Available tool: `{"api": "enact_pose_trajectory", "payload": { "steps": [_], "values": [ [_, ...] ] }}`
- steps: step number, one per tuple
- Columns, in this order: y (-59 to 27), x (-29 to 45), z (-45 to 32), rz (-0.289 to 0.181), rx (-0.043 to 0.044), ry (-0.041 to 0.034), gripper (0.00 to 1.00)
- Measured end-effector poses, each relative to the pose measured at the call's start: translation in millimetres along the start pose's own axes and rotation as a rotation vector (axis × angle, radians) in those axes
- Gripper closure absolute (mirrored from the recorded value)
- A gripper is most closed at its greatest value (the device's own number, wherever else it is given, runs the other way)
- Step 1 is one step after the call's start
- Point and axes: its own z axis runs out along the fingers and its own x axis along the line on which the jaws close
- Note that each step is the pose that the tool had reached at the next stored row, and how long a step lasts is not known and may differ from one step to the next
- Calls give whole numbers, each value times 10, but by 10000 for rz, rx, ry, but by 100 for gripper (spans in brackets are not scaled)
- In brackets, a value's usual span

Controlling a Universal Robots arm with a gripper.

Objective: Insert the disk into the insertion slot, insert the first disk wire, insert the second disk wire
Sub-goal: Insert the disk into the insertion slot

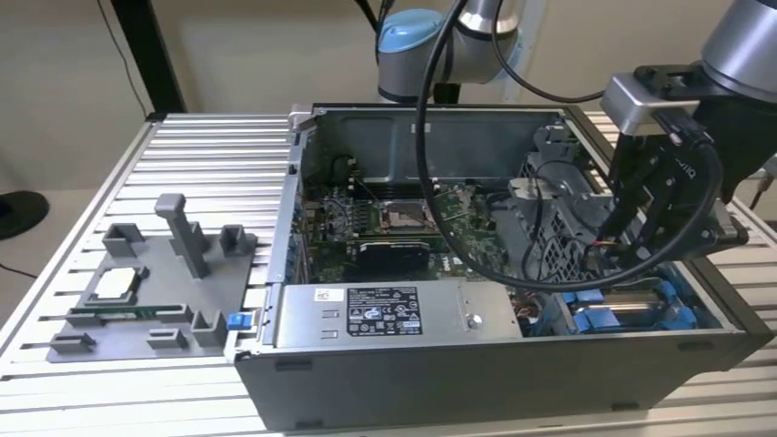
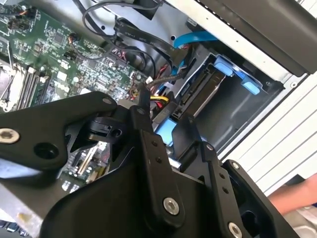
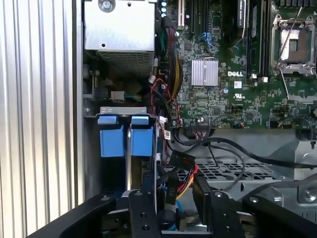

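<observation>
Gripper (image 3: 173, 198): your matte black jaws stand apart, gripping nothing.
Disk (image 3: 112, 143): smooth blue plastic carrier, square tabs.
Plug (image 3: 172, 178): black, red-yellow wires.

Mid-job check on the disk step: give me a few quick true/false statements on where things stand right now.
1. The disk in its blue carrier sits in the bay inside the case. True.
2. The gripper hangs over the grey tray outside the case. False: it is down in the case, close to the disk and a bundle of wires.
3. The case's side is closed. False: it is open, with the motherboard exposed.
4. The labelled power-supply box sits inside the case. True.
</observation>
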Motion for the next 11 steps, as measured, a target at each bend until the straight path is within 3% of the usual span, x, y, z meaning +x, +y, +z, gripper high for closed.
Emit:
{"api": "enact_pose_trajectory", "payload": {
  "steps": [2,11],
  "values": [
    [-3,-1,1,-1,0,-45,0],
    [-25,0,8,0,0,-47,0]
  ]
}}
